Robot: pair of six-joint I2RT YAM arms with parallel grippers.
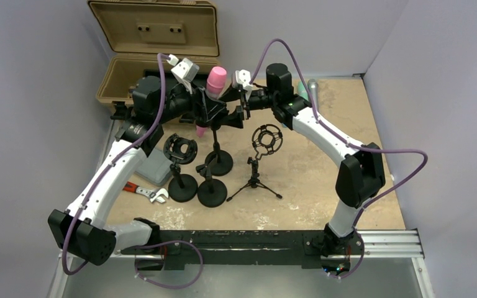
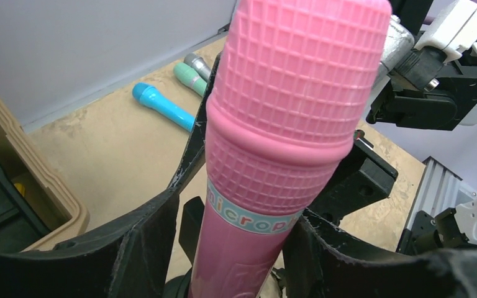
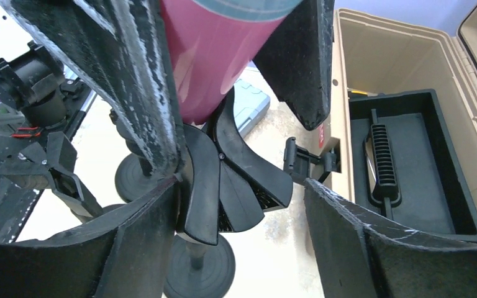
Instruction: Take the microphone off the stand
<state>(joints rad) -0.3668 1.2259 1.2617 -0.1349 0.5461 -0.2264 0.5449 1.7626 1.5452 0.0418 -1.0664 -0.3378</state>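
Pressed close against your left wrist lens, the pink plastic microphone with its gridded head rises between the black padded fingers of your left end effector. That end effector is closing around the handle just under the printed band. Such a low grip leaves the head clear and gives you a straight line to draw the microphone out along its own axis. In the right wrist view, the handle's tail sits at the mouth of the black plastic clip atop the round-based black stand, so I judge it not yet free. Your right end effector straddles that clip, one finger against its side and the other just beside it. You can tell from these views that it is not truly clamped but merely spread around the clip. Its placement reads as a brace, so the light stand does not lift off the sandy table with the microphone. Pull with the left only while the clip is held.
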